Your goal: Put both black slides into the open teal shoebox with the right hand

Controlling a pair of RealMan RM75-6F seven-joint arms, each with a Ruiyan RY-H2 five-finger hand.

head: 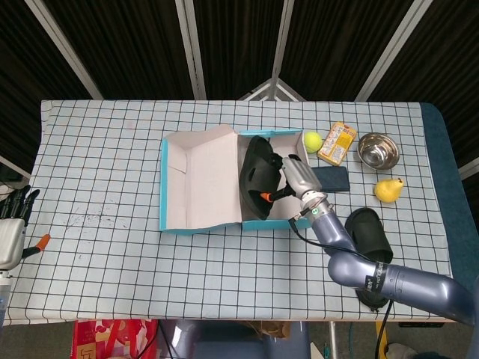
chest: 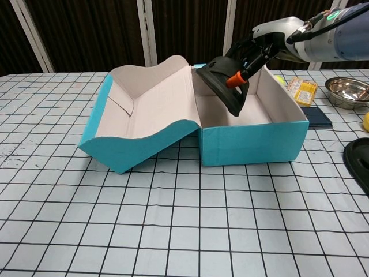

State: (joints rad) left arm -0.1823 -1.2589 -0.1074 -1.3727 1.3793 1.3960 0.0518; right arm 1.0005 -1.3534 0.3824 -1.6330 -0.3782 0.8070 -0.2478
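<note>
My right hand (head: 294, 178) (chest: 258, 51) grips a black slide (head: 256, 174) (chest: 226, 82) and holds it tilted inside the open teal shoebox (head: 200, 223) (chest: 253, 141), toe end down near the box floor. The second black slide (head: 370, 233) (chest: 358, 158) lies flat on the table right of the box, beside my right forearm. My left hand (head: 13, 222) hangs at the table's far left edge, fingers apart and holding nothing.
The box lid (head: 200, 176) (chest: 138, 121) lies folded open to the left. Behind the box's right side sit a green ball (head: 312, 140), a yellow packet (head: 337, 142) (chest: 302, 92), a dark flat case (head: 331, 178), a steel bowl (head: 377, 150) (chest: 347, 92) and a yellow pear (head: 388, 189).
</note>
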